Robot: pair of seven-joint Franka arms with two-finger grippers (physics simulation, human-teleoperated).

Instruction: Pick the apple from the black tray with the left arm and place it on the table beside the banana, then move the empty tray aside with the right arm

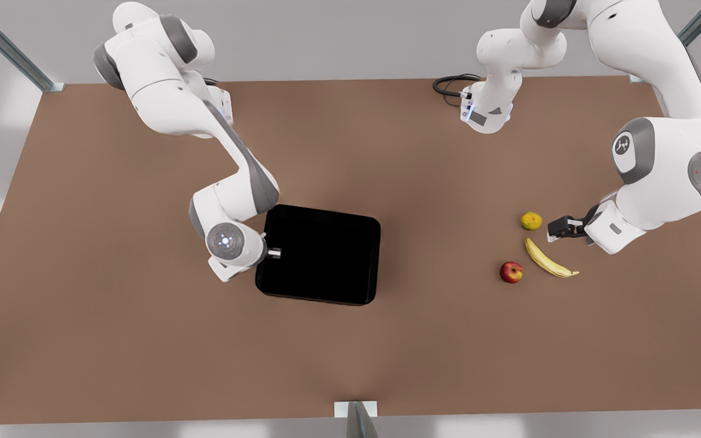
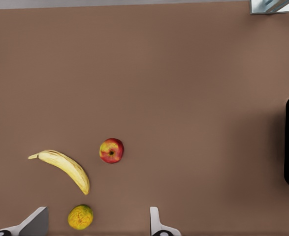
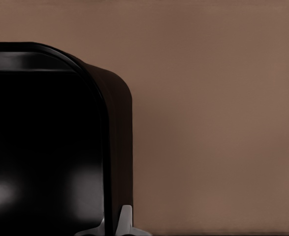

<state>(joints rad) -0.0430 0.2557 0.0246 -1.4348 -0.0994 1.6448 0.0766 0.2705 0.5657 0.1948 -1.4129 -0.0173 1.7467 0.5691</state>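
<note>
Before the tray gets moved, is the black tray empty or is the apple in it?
Empty: the apple lies on the table beside the banana.

Left hand [image 1: 560, 229] spread wide; right hand [image 1: 272, 252] closed.

Apple [image 1: 511, 272] beside banana [image 1: 550, 259]; tray [image 1: 320, 253] empty

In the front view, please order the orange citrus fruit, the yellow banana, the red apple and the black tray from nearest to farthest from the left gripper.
From the left gripper, on the front view's right:
1. Orange citrus fruit, just beside the fingertips.
2. Yellow curved banana, slightly farther, toward the table's near edge.
3. Red apple, beyond the banana.
4. Black rectangular tray, far off near the table's middle, at the right gripper.
</note>
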